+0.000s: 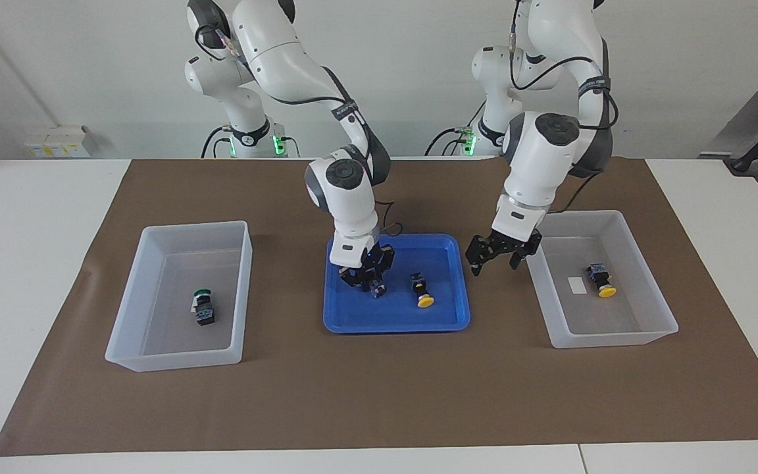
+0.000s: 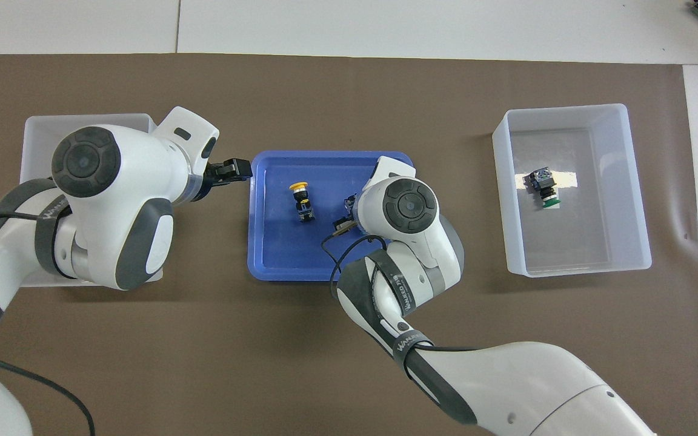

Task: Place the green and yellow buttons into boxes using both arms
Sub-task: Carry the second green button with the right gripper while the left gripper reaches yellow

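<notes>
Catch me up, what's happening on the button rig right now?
Sorting is half done. The right gripper is down in the blue tray, shut on the green button there. The left gripper is open over the gap between the tray and the box that already holds a yellow button. A second yellow button lies loose in the tray. The other box holds one green button.

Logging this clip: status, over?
Right gripper shut on green button in blue tray. Left gripper open, over mat between tray and box. Yellow button unobstructed.
</notes>
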`<state>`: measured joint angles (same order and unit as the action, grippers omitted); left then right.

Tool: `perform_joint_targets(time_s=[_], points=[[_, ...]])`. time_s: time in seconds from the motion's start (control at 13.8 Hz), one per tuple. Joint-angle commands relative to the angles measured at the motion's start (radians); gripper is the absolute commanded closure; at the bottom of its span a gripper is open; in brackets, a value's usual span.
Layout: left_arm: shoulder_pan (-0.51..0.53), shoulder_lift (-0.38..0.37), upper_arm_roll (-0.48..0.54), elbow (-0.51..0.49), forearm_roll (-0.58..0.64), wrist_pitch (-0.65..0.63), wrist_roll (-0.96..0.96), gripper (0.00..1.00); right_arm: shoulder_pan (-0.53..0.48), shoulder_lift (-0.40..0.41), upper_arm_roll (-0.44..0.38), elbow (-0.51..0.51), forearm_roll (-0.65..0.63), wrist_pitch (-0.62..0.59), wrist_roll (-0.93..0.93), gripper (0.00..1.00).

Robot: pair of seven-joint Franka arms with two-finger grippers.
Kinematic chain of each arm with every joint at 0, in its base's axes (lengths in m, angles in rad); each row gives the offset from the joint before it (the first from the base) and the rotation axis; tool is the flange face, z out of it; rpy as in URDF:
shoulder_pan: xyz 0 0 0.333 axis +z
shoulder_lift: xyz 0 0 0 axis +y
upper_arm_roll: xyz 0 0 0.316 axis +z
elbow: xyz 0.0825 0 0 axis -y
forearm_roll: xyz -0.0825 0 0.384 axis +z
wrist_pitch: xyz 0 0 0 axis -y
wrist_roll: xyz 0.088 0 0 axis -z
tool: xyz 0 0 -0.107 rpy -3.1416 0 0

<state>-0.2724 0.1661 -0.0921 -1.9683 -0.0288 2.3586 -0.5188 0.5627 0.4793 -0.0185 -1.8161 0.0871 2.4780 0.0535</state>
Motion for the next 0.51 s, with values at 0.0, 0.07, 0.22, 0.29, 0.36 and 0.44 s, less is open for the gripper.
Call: perform_joint_targets(time_s=[0.0,0.07,0.22,0.29,0.36,0.44], points=[[-0.057,-0.022,0.017,-0.078,-0.006,0.088,-0.075,0.0,-0.015,-0.031,-0.004,0.004,0.006,-0.033,0.021,1.0],[-0.076,-0.011,0.017,-0.089,-0.006,0.123,-0.108,0.0,-0.029,-0.068,-0.012,0.012,0.006,-0.066,0.04,1.0],[-0.114,0.019,0.017,-0.096,-0.006,0.194,-0.165,0.0,-0.101,-0.152,-0.014,0.017,0.005,-0.166,0.042,1.0],[-0.126,0.029,0.017,-0.096,-0.006,0.208,-0.187,0.0,-0.145,-0.192,-0.014,0.017,0.002,-0.21,0.031,1.0],[-0.146,0.047,0.017,-0.096,-0.006,0.226,-0.197,0.0,-0.186,-0.22,-0.014,0.017,0.0,-0.247,0.023,1.0],[-0.157,0.067,0.017,-0.095,-0.006,0.258,-0.208,0.0,-0.22,-0.24,-0.015,0.017,-0.003,-0.278,-0.001,1.0]])
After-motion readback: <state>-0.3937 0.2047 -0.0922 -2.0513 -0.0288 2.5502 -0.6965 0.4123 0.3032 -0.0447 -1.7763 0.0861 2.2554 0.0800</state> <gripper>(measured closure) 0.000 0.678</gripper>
